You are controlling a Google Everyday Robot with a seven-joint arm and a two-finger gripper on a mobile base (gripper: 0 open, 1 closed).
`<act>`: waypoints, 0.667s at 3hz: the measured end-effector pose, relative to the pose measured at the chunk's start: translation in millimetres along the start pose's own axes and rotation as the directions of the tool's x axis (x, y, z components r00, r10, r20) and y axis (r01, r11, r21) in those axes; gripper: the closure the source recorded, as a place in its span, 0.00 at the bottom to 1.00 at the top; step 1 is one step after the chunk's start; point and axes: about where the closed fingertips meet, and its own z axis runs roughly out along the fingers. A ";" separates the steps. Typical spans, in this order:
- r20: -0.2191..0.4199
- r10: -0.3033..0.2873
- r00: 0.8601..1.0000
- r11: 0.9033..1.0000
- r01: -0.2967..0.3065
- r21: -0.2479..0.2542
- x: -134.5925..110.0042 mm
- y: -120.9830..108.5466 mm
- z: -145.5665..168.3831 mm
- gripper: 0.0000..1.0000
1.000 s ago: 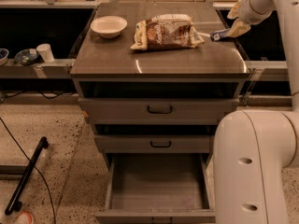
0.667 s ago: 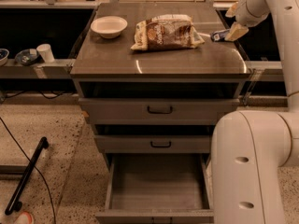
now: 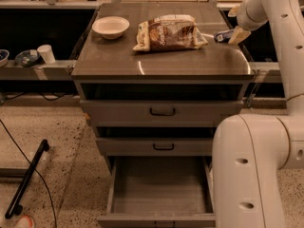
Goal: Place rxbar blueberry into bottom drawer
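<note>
White bowl at back-left of the cabinet top. Brown-and-white snack bag lies mid-top, right of the bowl. Below, 2 shallow drawers shut; bottom drawer pulled open - plain grey inside. rxbar blueberry at the top's right edge, just beside the bag's right end - not held by the gripper, fingers part open near its right end. Arm reaches in from upper right.

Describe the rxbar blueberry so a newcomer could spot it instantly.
Find the grey drawer cabinet; on its top, look right of the large crinkled snack bag. The rxbar blueberry is the small flat blue bar at the right edge, by the gripper, far smaller than the bag and the white bowl.
</note>
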 end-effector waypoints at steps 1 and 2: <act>-0.023 -0.014 1.000 1.000 0.015 0.023 8.4 -2.8 6.6 0.42; -0.040 -0.027 0.999 0.999 0.029 0.038 13.7 -4.5 13.6 0.42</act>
